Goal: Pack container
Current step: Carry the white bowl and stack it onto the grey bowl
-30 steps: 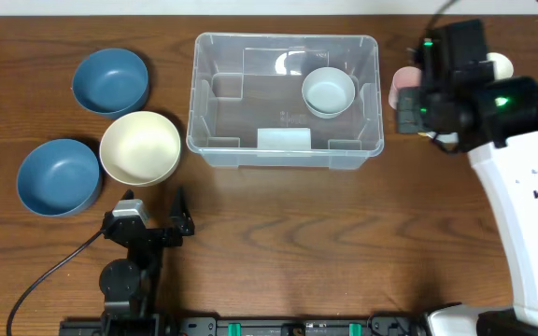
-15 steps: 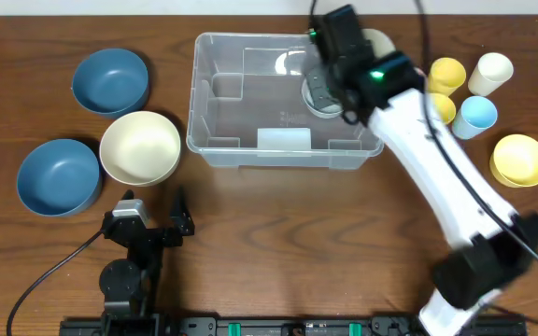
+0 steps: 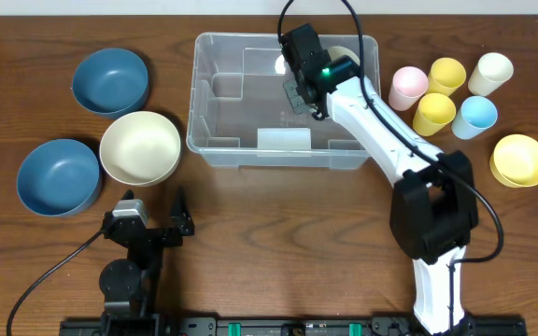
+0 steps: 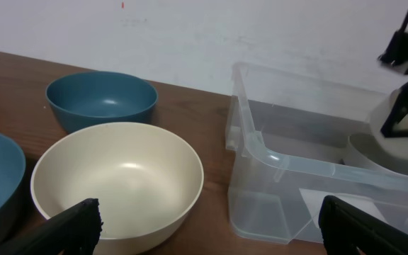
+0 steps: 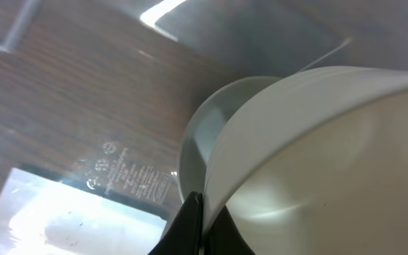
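The clear plastic container (image 3: 215, 147) stands at the back middle of the table; it also shows in the left wrist view (image 4: 261, 152). My right gripper (image 3: 299, 82) reaches into it and is shut on the rim of a cream-white bowl (image 3: 345, 54). In the right wrist view the jaws (image 5: 197, 212) pinch that bowl's rim (image 5: 331, 156), which hangs tilted just above a pale grey-blue bowl (image 5: 207, 138) on the container floor. My left gripper (image 3: 154, 213) is open and empty near the front edge, its fingers wide apart in the left wrist view (image 4: 211, 230).
Left of the container stand a large cream bowl (image 3: 140, 147) and two blue bowls (image 3: 110, 81) (image 3: 58, 177). To the right are a pink cup (image 3: 407, 87), two yellow cups (image 3: 446, 75) (image 3: 433, 114), a light blue cup (image 3: 475, 116), a cream cup (image 3: 490, 71) and a yellow bowl (image 3: 519, 159).
My right arm swung left from beside the cups to over the container, carrying the cream-white bowl, and now sits lower and further left inside it. The left arm has not moved.
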Controlling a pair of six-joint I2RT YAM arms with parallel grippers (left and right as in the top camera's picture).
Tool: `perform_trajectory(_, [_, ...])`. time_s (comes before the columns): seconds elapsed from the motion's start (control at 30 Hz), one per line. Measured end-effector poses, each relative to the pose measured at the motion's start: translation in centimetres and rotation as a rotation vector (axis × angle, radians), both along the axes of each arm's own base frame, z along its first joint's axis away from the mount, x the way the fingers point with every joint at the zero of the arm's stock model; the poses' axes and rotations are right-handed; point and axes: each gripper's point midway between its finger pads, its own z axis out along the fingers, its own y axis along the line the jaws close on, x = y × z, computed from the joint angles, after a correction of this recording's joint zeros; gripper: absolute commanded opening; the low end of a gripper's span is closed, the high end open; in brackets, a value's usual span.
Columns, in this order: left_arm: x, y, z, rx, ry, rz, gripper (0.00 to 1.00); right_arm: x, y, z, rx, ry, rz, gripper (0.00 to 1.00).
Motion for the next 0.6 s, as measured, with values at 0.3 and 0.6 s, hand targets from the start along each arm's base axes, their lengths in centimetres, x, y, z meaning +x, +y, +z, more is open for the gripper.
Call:
perform_trajectory(0.3, [0.0, 0.0, 0.0, 0.000, 0.000, 0.000, 0.98, 0.0, 0.1, -2.4, -0.025, 0.037, 0.014, 0.51])
perform_trajectory(0.6, [0.0, 0.0, 0.0, 0.000, 0.000, 0.000, 0.98, -1.1, 0.2, -0.9, -0.045, 0.084, 0.020, 0.72])
